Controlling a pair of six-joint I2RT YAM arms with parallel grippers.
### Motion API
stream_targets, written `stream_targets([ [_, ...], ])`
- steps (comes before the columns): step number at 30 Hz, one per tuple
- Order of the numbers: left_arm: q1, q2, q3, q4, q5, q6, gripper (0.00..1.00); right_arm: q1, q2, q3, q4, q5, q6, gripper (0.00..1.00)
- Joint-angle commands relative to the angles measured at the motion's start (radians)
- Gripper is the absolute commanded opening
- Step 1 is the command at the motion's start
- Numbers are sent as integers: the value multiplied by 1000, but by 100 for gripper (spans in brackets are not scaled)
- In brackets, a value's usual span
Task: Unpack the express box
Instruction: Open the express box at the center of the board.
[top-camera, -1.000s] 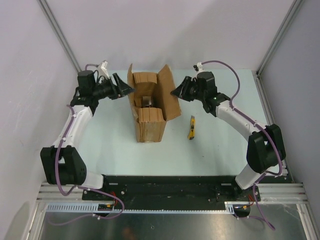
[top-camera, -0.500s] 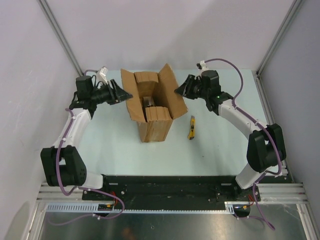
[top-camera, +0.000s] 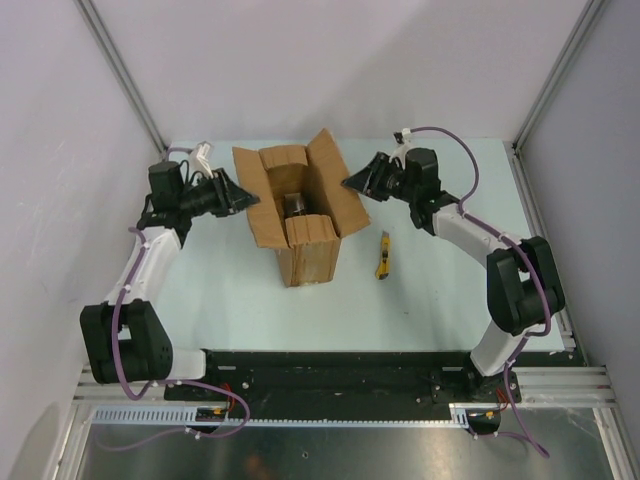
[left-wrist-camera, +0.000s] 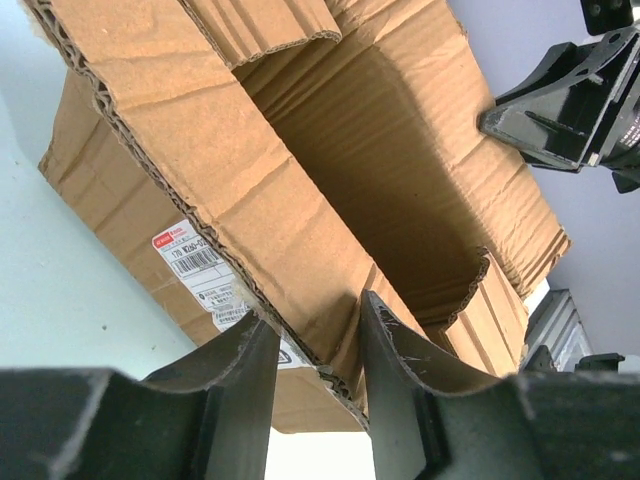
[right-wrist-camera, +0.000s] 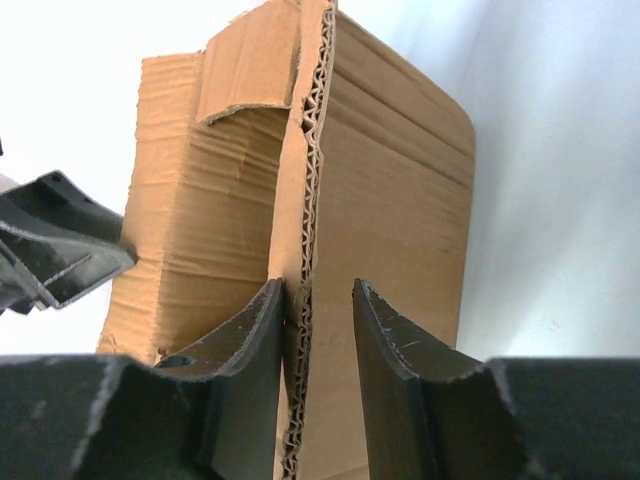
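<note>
The express box (top-camera: 312, 258) stands in the middle of the table, a brown carton with its top flaps spread. A dark item (top-camera: 297, 205) lies inside it. My left gripper (top-camera: 243, 196) is at the outer edge of the left flap (top-camera: 262, 200). In the left wrist view this gripper (left-wrist-camera: 318, 310) is open and straddles that flap's corrugated edge, beside the white label (left-wrist-camera: 195, 265). My right gripper (top-camera: 350, 183) is at the right flap (top-camera: 335, 190). In the right wrist view it (right-wrist-camera: 316, 287) is open, the flap edge (right-wrist-camera: 310, 150) against the left finger with a gap to the right one.
A yellow utility knife (top-camera: 383, 255) lies on the table just right of the box. Pale walls and metal frame posts enclose the table at the back and both sides. Both arm bases sit on the black rail (top-camera: 340, 375) at the near edge.
The left flap has swung outward to the left and now lies wide. My left gripper moved down a little and its jaws narrowed. The right gripper's jaws widened a little around the right flap.
</note>
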Motion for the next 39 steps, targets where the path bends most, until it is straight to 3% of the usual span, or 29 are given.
stream_targets([
  [1, -3, 42, -75, -129, -88, 94, 0, 19, 50, -58, -181, 218, -6, 34],
  [7, -3, 41, -93, -130, -97, 103, 0, 69, 34, -44, -179, 325, -27, 35],
  [14, -4, 30, -139, -124, -160, 89, 0, 112, 156, -46, -198, 304, 7, 19],
  [25, -35, 51, -138, -112, -157, 77, 0, 186, 254, -46, -144, 218, 48, 17],
  [28, -41, 58, -130, -110, -154, 71, 0, 184, 263, -46, -163, 218, 34, 23],
  [31, -41, 52, -127, -110, -153, 76, 0, 175, 240, -44, -166, 253, 30, 42],
  [32, -41, 47, -127, -110, -154, 76, 0, 160, 225, -44, -161, 270, 24, 53],
  [35, -41, 44, -129, -109, -144, 74, 0, 122, 127, 7, -181, 339, -21, 68],
  [39, -55, 38, -119, -94, -81, 76, 0, 77, 26, 147, -239, 311, -112, 77],
])
